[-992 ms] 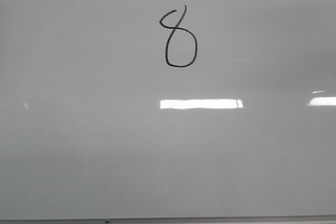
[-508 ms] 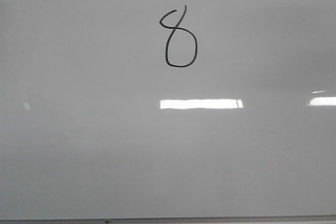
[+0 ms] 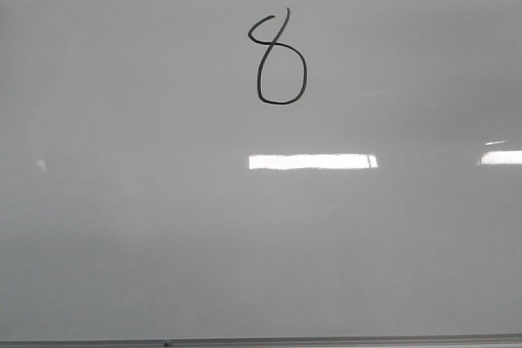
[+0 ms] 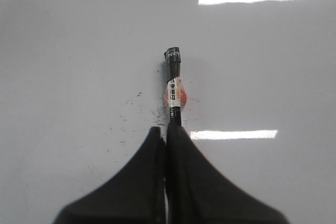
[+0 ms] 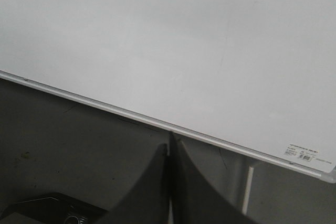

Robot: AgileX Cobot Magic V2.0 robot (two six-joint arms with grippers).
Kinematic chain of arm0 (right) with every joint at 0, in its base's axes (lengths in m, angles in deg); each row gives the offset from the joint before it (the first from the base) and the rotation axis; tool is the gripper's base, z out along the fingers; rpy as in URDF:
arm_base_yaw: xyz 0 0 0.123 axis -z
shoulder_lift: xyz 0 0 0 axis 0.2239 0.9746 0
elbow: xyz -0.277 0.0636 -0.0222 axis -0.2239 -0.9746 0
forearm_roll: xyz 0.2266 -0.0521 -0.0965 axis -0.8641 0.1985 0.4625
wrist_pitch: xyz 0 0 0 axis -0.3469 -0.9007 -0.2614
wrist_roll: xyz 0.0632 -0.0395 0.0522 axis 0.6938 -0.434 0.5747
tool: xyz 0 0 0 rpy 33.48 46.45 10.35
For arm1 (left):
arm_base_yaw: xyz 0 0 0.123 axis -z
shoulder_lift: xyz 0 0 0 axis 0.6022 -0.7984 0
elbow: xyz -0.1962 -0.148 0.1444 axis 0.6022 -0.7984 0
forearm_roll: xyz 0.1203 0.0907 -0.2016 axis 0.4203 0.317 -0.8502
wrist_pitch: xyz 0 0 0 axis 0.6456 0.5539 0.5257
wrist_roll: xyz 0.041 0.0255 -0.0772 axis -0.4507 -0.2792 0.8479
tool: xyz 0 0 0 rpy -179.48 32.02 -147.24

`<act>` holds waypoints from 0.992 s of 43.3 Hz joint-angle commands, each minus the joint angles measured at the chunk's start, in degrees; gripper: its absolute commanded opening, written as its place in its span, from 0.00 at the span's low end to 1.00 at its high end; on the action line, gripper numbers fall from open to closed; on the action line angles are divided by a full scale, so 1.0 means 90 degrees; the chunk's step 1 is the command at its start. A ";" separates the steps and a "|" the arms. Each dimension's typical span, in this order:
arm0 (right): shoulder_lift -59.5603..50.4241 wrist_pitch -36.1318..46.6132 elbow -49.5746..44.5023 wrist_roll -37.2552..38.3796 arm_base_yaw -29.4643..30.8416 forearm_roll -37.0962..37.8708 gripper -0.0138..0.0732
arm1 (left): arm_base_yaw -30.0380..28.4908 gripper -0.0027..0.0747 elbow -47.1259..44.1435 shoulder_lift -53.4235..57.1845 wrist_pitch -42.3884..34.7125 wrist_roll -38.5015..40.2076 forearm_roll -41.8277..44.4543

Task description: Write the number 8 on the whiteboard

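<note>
The number 8 [image 3: 280, 59] sits high on the whiteboard [image 3: 122, 226], a little right of centre in the front view, with a round closed lower loop and a narrow upper loop that does not quite join. It looks finished, so the task seems all but done; what remains is probably to lift the marker clear. The left gripper [image 4: 166, 135] is pinched tight on a marker [image 4: 174, 85], whose long axis runs straight out from the fingers, the dark end pointing away over the glossy board; whether that end touches the surface cannot be told. No stroke of the figure shows near it in the left wrist view, only faint dark specks [image 4: 131, 114] beside the barrel. The right gripper [image 5: 169, 148] is closed with nothing between its fingers, hanging off the board past its grey frame edge [image 5: 157, 124], over a dark surface. Nothing stands in either arm's way.
</note>
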 commanded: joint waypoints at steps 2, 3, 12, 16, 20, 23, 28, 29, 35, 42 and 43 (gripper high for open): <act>0.0043 0.0358 0.0161 -0.0067 0.0051 0.0119 0.03 | 0.0044 0.01 -0.0087 0.0084 -0.0524 0.0004 -0.0054; 0.0043 0.0358 0.0161 -0.0067 0.0051 0.0119 0.03 | 0.0044 0.01 -0.0087 0.0084 -0.0524 0.0004 -0.0054; 0.0043 0.0358 0.0161 -0.0067 0.0051 0.0119 0.03 | 0.0044 0.01 -0.0087 0.0084 -0.0524 0.0004 -0.0054; 0.0043 0.0358 0.0161 -0.0067 0.0051 0.0119 0.03 | 0.0044 0.01 -0.0087 0.0084 -0.0524 0.0004 -0.0054; 0.0043 0.0358 0.0161 -0.0067 0.0051 0.0119 0.03 | 0.0044 0.01 -0.0087 0.0084 -0.0524 0.0004 -0.0054; -0.0005 0.0369 0.0149 -0.0067 0.0043 0.0119 0.03 | 0.0044 0.01 -0.0087 0.0084 -0.0524 0.0004 -0.0054; -0.0147 0.0419 -0.0053 -0.0067 0.0209 0.0107 0.03 | 0.0044 0.01 -0.0087 0.0084 -0.0524 0.0004 -0.0054; -0.0195 0.0432 -0.0122 -0.0067 0.0286 0.0107 0.03 | 0.0044 0.01 -0.0087 0.0084 -0.0524 0.0004 -0.0054; -0.0750 0.1284 -0.0926 -0.0067 0.0818 0.0243 0.03 | 0.0044 0.01 -0.0087 0.0084 -0.0524 0.0004 -0.0054; -0.1747 0.3523 -0.2344 -0.0067 0.1504 0.0243 0.03 | 0.0044 0.01 -0.0087 0.0084 -0.0524 0.0004 -0.0054; -0.1838 0.3757 -0.2547 -0.0067 0.1574 0.0237 0.03 | 0.0044 0.01 -0.0087 0.0084 -0.0524 0.0004 -0.0054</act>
